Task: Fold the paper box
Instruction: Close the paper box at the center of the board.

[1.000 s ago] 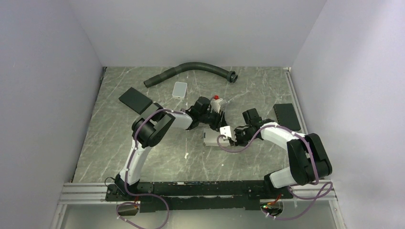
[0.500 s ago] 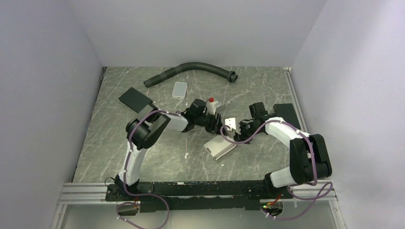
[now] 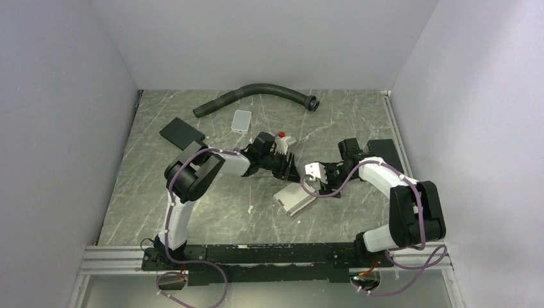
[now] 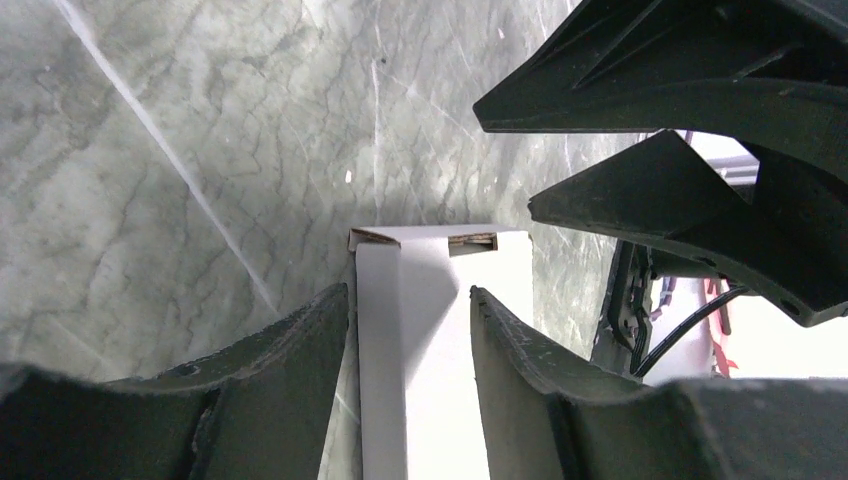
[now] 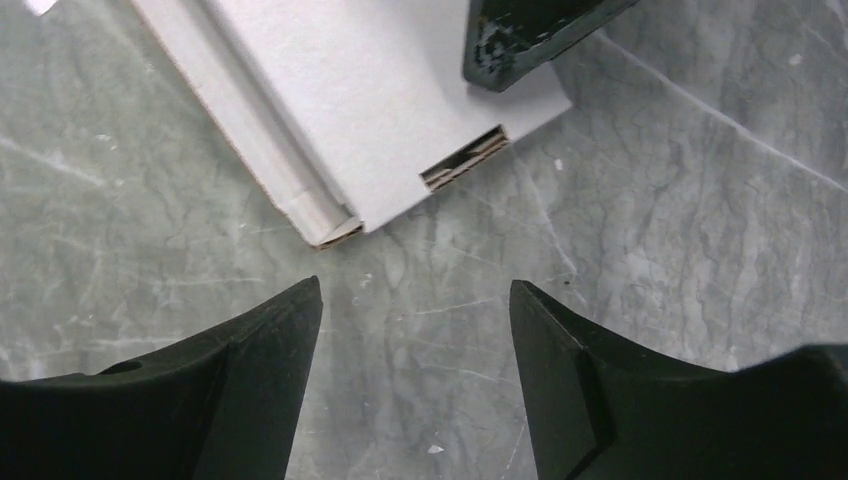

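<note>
Black and scuffed, the fingers [image 4: 290, 350] of the left gripper [image 4: 408, 300] stand apart, released. The paper box [image 4: 430, 340] shows in the gap between them, running lengthwise away from the wrist camera. One finger overlaps its long edge; whether either pad touches the card cannot be told. The right gripper [image 5: 415, 290] is likewise spread wide and grasps nothing, with only bare stone between its wedge-shaped fingers. The box lies just ahead of its tips, apart from them, one corner nearest.

The box is a slim carton of thin white cardboard, lying flat on the table [image 3: 224, 218] in the middle of the workspace, between the two grippers. Seen from above, its long axis slants from near-left to far-right, and the far-right end faces the right gripper. That end shows raw brown card edges and a narrow slot, and a folded strip runs along one long side. One tip of the left gripper sits over the white top face near that end.

The table is grey-green with a marble pattern and pale veins. Well apart, toward the back, lie a black ribbed hose [image 3: 256, 93], a small rounded light grey tile [image 3: 242, 120] and, on the left, a black flat pad [image 3: 181, 133].
</note>
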Available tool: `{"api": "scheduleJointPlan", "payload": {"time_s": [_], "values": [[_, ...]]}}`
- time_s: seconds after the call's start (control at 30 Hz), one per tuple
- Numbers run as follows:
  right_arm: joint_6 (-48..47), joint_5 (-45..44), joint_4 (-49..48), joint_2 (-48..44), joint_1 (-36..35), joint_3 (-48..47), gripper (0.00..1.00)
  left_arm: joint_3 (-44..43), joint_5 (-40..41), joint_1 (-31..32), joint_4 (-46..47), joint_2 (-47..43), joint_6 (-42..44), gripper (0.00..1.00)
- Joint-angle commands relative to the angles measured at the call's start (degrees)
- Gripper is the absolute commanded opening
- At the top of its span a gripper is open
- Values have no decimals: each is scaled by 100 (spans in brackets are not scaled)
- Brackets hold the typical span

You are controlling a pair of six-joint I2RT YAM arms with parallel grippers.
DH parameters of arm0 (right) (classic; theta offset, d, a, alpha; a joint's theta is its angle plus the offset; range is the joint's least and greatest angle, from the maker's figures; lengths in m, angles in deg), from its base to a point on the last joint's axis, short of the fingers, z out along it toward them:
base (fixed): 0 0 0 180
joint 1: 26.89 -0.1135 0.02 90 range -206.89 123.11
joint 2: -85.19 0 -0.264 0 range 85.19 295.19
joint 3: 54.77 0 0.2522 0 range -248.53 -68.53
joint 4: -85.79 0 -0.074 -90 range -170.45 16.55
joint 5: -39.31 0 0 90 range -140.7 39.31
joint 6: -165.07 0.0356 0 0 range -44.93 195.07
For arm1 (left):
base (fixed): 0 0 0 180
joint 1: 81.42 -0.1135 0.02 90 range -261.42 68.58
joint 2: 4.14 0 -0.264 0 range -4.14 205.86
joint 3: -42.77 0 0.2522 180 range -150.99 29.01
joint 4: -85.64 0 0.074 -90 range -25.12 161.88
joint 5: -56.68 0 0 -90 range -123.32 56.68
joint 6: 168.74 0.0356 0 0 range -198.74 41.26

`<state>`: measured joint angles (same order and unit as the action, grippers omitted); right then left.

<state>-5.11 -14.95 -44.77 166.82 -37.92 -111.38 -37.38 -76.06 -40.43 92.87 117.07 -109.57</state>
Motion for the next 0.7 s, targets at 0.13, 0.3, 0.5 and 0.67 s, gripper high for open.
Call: {"api": "scheduleJointPlan", "payload": {"time_s": [0.13,0.3,0.5,0.67], "values": [[-873,364,-55,-174,-292,148,84,335,94,-19,-510,-106,332,56],[-105,93,-1104,-110,-513,311,75,297,-41,127,-519,93,310,55],[77,-87,-1569,-23,-823,410,38,257,-159,276,-531,283,317,53],[169,-117,-1608,51,-924,418,18,270,-225,409,-422,430,230,52]]}}
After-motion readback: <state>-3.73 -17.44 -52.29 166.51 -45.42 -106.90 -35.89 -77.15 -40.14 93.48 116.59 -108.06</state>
